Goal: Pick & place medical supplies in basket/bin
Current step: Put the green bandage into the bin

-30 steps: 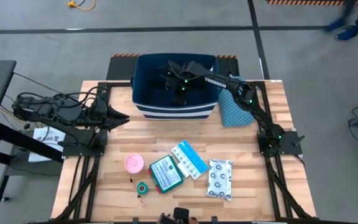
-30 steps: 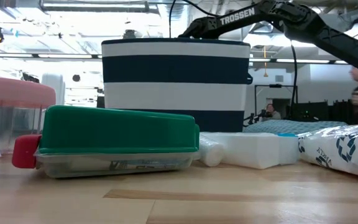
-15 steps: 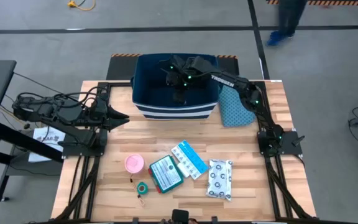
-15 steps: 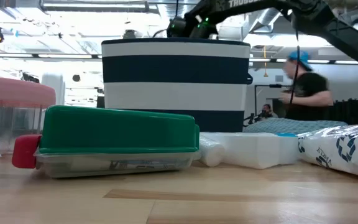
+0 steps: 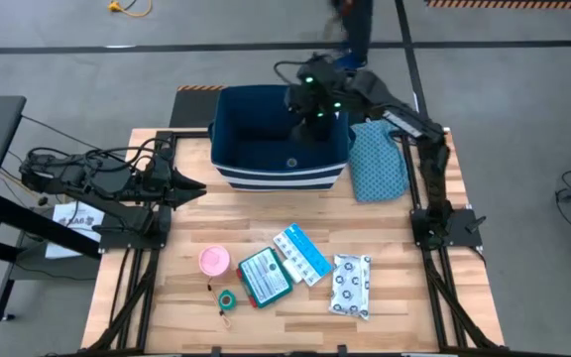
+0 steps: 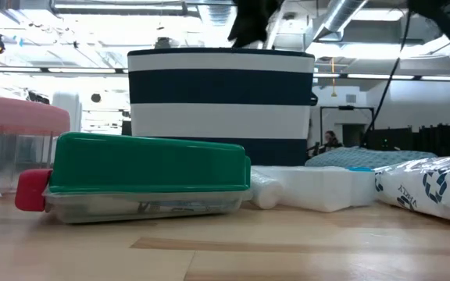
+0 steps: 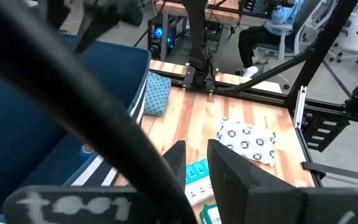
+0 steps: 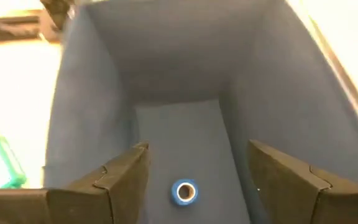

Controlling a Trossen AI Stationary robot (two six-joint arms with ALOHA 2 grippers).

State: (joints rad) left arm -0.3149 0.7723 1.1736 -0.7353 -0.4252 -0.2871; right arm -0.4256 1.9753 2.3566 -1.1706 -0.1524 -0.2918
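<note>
My right gripper point(image 5: 312, 117) point(image 8: 197, 155) hangs open over the far right part of the navy striped bin point(image 5: 281, 139) point(image 6: 221, 101), holding nothing. A small blue ring roll point(image 8: 185, 191) point(image 5: 291, 164) lies on the bin's floor. Near the table's front lie a clear container with a pink lid point(image 5: 214, 261), a tiny green tape roll point(image 5: 227, 297), a teal flat box point(image 5: 265, 277) point(image 6: 147, 176), a light-blue packet point(image 5: 301, 254) and a white ring-patterned pouch point(image 5: 351, 286). My left gripper point(image 5: 198, 188) point(image 7: 197, 155) waits at the table's left edge, with only a narrow gap between its fingers.
A teal dotted cloth point(image 5: 377, 164) lies flat on the table right of the bin, under my right arm. Bare wood shows between the bin and the row of supplies. Both arms' frames stand along the table's left and right edges.
My right gripper has risen out of the bin, clear of its rim, and drawn back toward the table's far right corner, tipping less steeply downward. The blue ring roll now shows on the bin's floor. A person has walked across the floor beyond the table.
</note>
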